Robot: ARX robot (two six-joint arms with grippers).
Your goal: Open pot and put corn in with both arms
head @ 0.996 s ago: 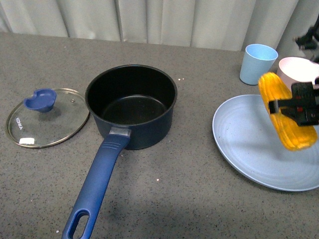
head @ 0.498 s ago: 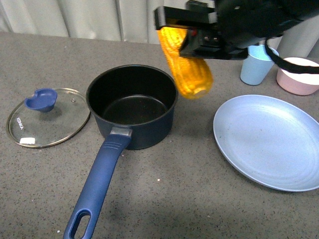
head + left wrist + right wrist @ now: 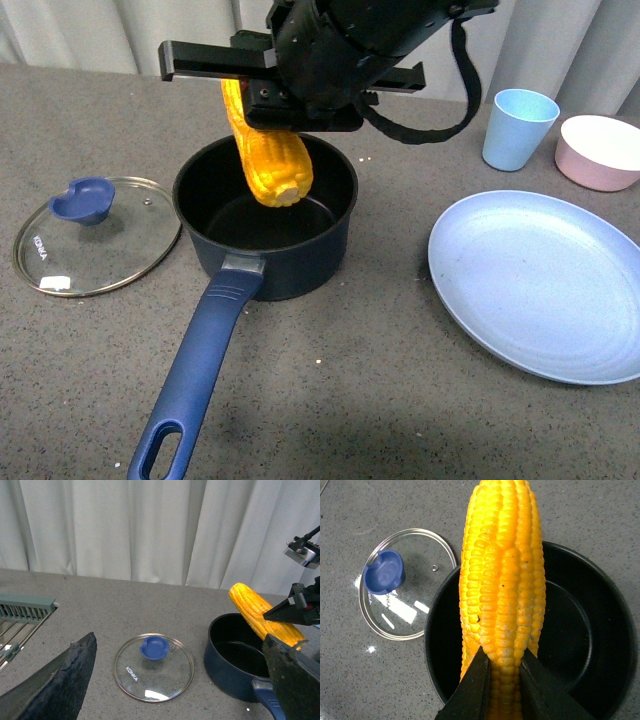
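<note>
The dark navy pot [image 3: 290,255] stands open on the grey table, its long blue handle [image 3: 195,370] pointing to the front. Its glass lid [image 3: 95,235] with the blue knob lies flat to the pot's left. My right gripper [image 3: 262,108] is shut on the yellow corn [image 3: 268,155] and holds it tilted above the pot's mouth, lower end just over the rim. In the right wrist view the corn [image 3: 502,590] hangs over the black pot interior [image 3: 580,630]. My left gripper [image 3: 175,680] is open and empty, back from the lid [image 3: 153,666]; the pot [image 3: 235,665] is beside it.
A large light-blue plate [image 3: 540,285] lies right of the pot. A light-blue cup [image 3: 517,128] and a small pink bowl [image 3: 602,150] stand behind it. White curtains hang at the back. A metal rack [image 3: 22,622] shows at the edge of the left wrist view.
My right arm has carried the corn from over the plate leftward to above the pot and lowered it toward the mouth. Lid and pot have not moved.
</note>
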